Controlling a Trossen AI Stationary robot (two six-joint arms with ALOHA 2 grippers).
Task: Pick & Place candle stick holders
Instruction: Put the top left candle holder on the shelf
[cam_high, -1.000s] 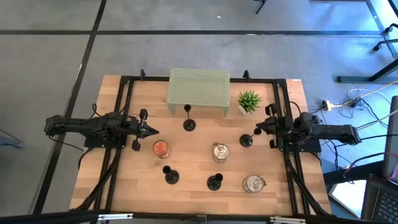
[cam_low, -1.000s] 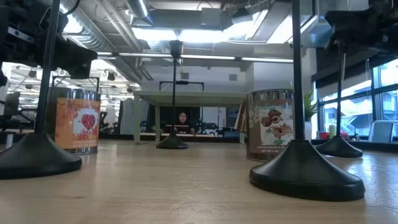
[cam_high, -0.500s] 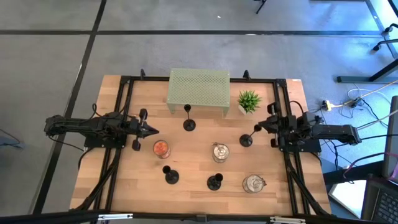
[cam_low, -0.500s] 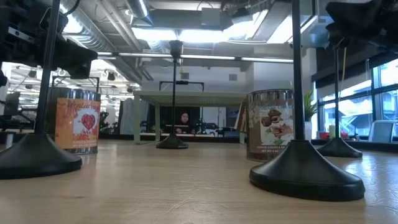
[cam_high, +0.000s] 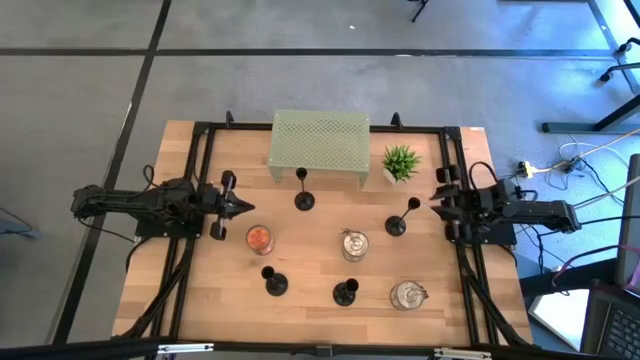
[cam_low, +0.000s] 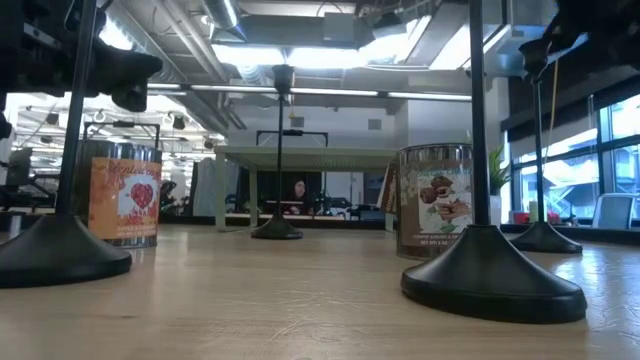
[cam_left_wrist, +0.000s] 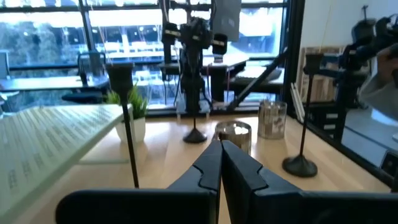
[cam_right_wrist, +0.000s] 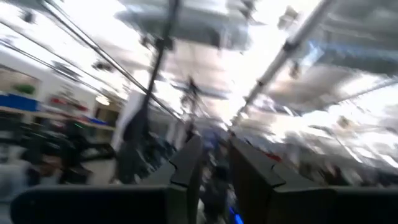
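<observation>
Four black candle stick holders stand upright on their round bases: one in front of the green riser, one at the right, and two near the front edge. My left gripper is shut and empty at the table's left, beside the orange jar; its fingers meet in the left wrist view. My right gripper is open and empty, just right of the right holder's top cup. Its wrist view looks up at the ceiling.
A green perforated riser and a small green plant stand at the far side. Two more jars stand mid-table and front right. Black frame rails run along both sides. A person sits beyond the table.
My right gripper has drawn back from the right holder's top cup toward the table's right edge. The cup now shows free, and the holder stands where it was. My left gripper has risen slightly.
</observation>
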